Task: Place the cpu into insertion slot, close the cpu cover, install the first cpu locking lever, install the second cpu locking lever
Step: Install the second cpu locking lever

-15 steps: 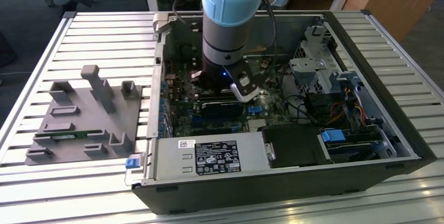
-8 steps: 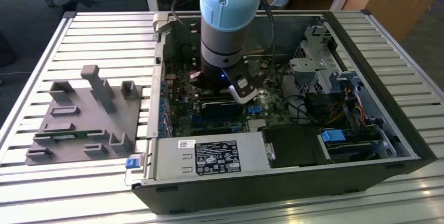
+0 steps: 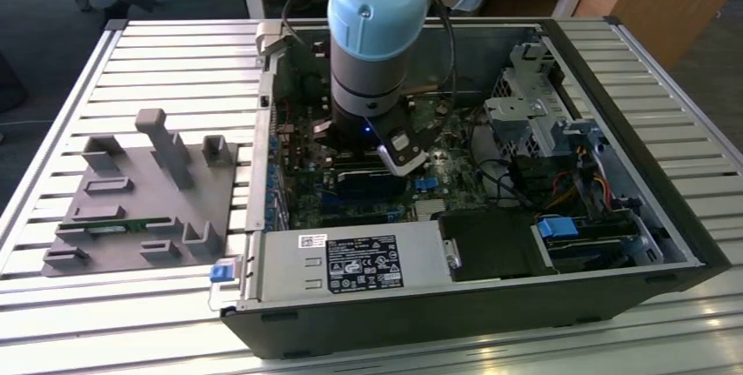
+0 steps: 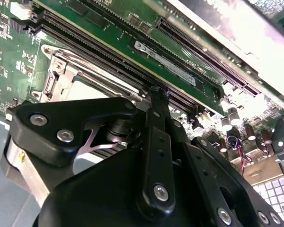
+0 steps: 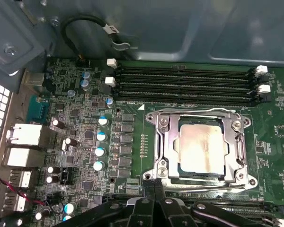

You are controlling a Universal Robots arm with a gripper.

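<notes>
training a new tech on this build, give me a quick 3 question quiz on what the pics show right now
1. True or false: in the first wrist view the cpu already sits in the insertion slot with the cpu cover down around it.
2. In the first wrist view, what lies just beyond the socket, towards the case wall? A) a row of long black memory slots B) a fan C) a drive
3. Fill in: in the exterior view, the grey fixture tray lies outside the computer case, on the exterior view's ____.

Key: 1 true; 2 A; 3 left
</notes>
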